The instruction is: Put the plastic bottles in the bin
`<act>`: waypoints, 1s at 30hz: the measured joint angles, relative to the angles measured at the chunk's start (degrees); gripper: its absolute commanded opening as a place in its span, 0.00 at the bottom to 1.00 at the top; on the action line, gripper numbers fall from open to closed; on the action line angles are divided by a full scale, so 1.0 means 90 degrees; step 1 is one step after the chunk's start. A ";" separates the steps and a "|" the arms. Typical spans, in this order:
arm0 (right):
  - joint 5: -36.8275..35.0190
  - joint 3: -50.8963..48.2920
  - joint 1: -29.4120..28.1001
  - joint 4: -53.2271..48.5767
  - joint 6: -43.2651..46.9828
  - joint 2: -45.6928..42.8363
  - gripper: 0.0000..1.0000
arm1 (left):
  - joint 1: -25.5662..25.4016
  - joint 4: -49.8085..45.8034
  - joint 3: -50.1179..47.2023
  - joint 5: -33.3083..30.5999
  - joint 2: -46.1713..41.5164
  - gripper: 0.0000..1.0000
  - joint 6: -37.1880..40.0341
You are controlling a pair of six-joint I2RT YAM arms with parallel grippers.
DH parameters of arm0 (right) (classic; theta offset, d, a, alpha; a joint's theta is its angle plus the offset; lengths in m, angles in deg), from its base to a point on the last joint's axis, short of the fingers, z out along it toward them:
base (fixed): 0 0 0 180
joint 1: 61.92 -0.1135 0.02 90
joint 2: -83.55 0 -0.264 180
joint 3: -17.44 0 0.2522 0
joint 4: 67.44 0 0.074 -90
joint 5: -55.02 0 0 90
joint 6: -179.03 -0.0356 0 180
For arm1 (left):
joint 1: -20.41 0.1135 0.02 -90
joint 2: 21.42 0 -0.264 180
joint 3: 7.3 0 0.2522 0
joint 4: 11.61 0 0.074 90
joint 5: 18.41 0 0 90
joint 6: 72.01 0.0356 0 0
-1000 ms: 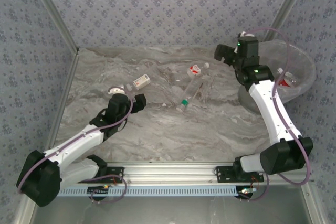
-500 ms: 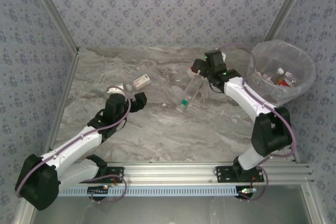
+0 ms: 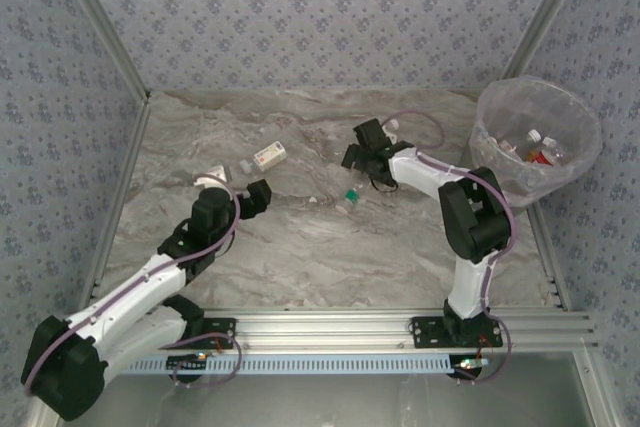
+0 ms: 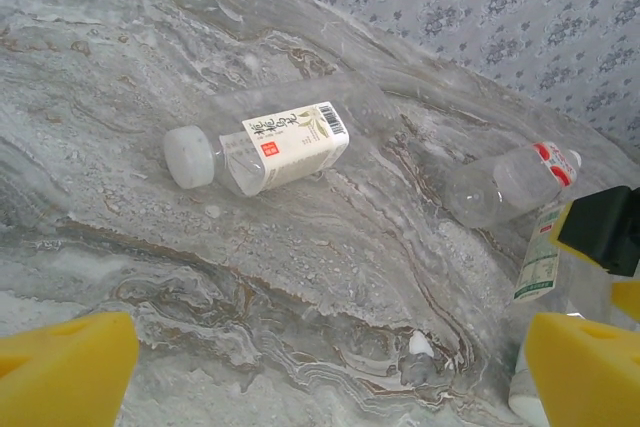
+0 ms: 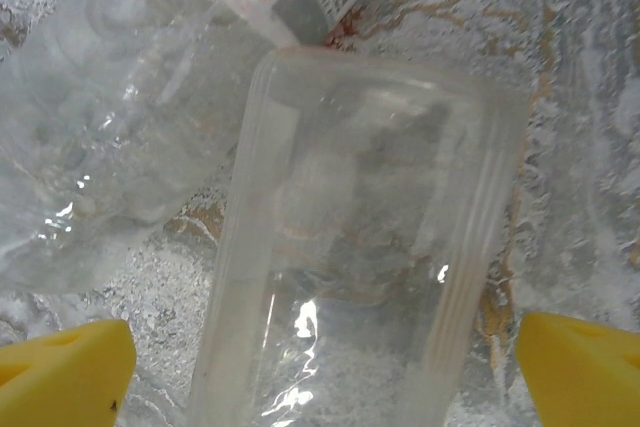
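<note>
Both hands are spread wide and empty. The right hand (image 3: 355, 155) hangs low over a clear squarish bottle (image 5: 370, 247) at mid-surface, its fingers (image 5: 65, 367) straddling it, apparently for a pickup. The left hand (image 3: 258, 194) faces a white-capped labelled bottle (image 4: 262, 150) toward the far left. At least four bottles lie loose on the surface (image 3: 330, 257), and about three rest in the bin (image 3: 575, 172) at its far right corner.

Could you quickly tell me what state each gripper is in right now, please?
Left gripper: open, empty.
Right gripper: open, astride a clear bottle, not gripping it.
</note>
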 measured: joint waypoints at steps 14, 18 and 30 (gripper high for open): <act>-0.0063 -0.0012 0.0138 -0.0151 0.0469 0.0005 0.89 | 0.0005 -0.0117 -0.0041 -0.0121 -0.0032 0.99 -0.0049; -0.0058 -0.0032 0.0197 -0.0248 0.0644 0.0005 0.83 | 0.0005 -0.0117 -0.0044 -0.0121 -0.0032 1.00 -0.0068; 0.0012 -0.0083 0.0296 -0.0155 0.0335 0.0233 0.89 | 0.0007 -0.0119 -0.0100 -0.0126 -0.0027 0.99 -0.0141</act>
